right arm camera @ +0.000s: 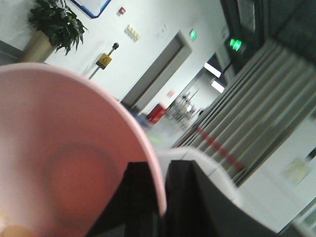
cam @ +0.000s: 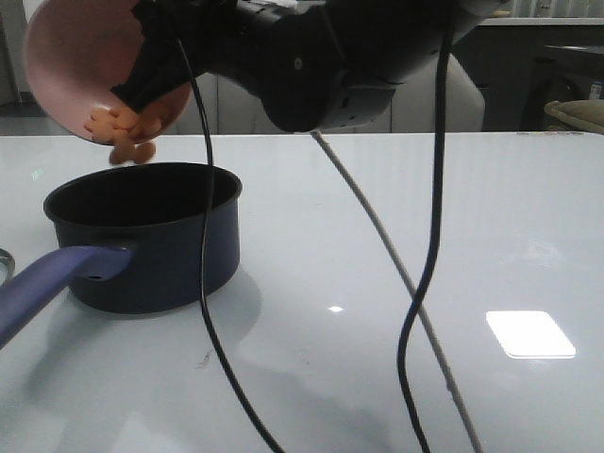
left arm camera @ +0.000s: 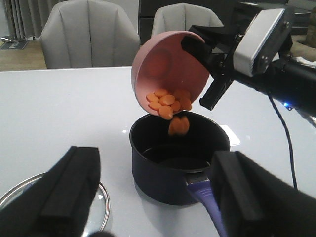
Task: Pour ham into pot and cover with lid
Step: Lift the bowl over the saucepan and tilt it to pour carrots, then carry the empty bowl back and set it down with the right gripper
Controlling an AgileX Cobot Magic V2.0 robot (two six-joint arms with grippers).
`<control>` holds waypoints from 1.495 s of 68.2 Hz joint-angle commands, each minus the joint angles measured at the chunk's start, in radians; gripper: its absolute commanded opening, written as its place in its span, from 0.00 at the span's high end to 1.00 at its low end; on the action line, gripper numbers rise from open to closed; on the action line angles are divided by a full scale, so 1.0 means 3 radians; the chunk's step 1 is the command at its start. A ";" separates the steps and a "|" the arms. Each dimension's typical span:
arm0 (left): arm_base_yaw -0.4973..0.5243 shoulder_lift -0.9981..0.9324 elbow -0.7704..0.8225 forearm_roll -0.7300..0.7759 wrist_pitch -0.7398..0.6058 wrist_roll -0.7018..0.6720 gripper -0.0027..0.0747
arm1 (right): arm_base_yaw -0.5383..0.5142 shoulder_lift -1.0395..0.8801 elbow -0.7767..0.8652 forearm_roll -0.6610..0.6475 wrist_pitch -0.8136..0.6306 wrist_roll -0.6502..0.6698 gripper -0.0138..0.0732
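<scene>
The right gripper, its fingers clamped on the rim of a pink bowl, tips the bowl steeply above the pot as the ham slides to the lower lip; one or two orange chunks are already in the air just over the pot's black inside, while most of the pieces cling to the bowl's edge. The pot stands on the white table with its long purple-blue handle pointing toward the robot. The pour, the first step of the task, appears to be in full flow and not yet complete. The left gripper hangs with its fingers spread wide and holding nothing, near the glass lid lying flat on the table beside the pot. Once the bowl is empty, the next move would likely call for the left arm to close on the lid's knob, which is hidden here, and centre it over the pot's rim.
</scene>
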 commanded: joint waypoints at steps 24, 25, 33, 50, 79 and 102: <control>-0.0025 0.0031 -0.0095 -0.0025 -0.0273 0.0010 0.31 | -0.0001 -0.0004 -0.0058 0.0034 -0.1110 -0.1012 0.69; -0.0025 0.0031 -0.0095 -0.0025 -0.0273 0.0010 0.31 | -0.0001 -0.0004 -0.0058 0.0043 -0.1111 -0.0996 0.69; -0.0025 0.0031 -0.0095 -0.0025 -0.0273 0.0010 0.31 | -0.0001 -0.0019 -0.0058 0.0310 -0.1100 -0.0381 0.69; -0.0025 0.0031 -0.0095 -0.0025 -0.0275 0.0010 0.31 | -0.0001 -0.0318 -0.0075 0.0810 0.0154 0.1407 0.69; -0.0025 0.0031 -0.0095 -0.0025 -0.0281 0.0010 0.31 | -0.0295 -0.1205 -0.0075 0.1285 0.2720 0.1466 0.69; -0.0025 0.0031 -0.0095 -0.0025 -0.0281 0.0010 0.31 | -0.1140 -0.1562 -0.0075 0.1234 0.4660 0.1471 0.69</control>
